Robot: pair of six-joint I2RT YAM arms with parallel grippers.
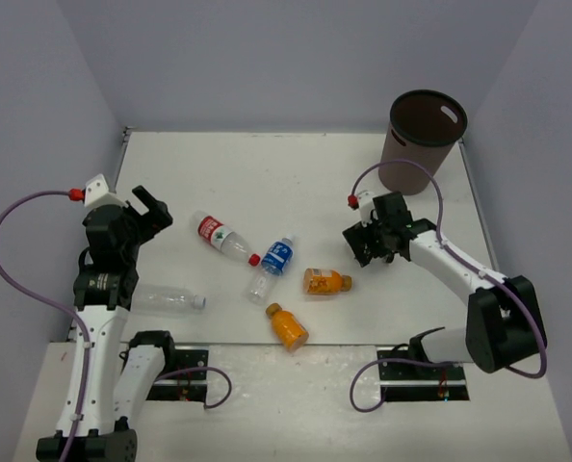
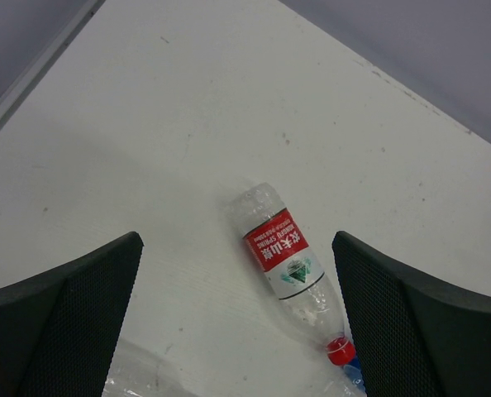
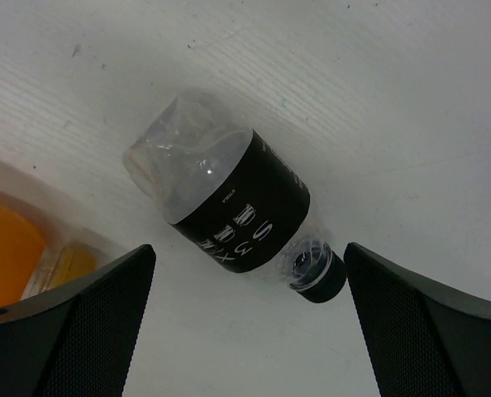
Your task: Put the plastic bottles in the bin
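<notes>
The dark-brown bin (image 1: 426, 140) stands at the table's far right. A red-label bottle (image 1: 221, 236), a blue-label bottle (image 1: 274, 265), two orange-filled bottles (image 1: 325, 281) (image 1: 288, 327) and a plain clear bottle (image 1: 166, 299) lie on the white table. My left gripper (image 1: 146, 214) hovers open left of the red-label bottle (image 2: 283, 252), which lies between its fingers (image 2: 64, 322) in the wrist view. My right gripper (image 1: 373, 241) is open low over a black-label bottle (image 3: 237, 211) with a black cap (image 3: 316, 269); nothing is held.
Grey walls close in the table on three sides. The bin sits in the far right corner against a raised table edge (image 1: 469, 183). An orange bottle (image 3: 14, 248) lies just left of the right gripper's fingers. The plain clear bottle (image 2: 138, 376) lies by the left finger.
</notes>
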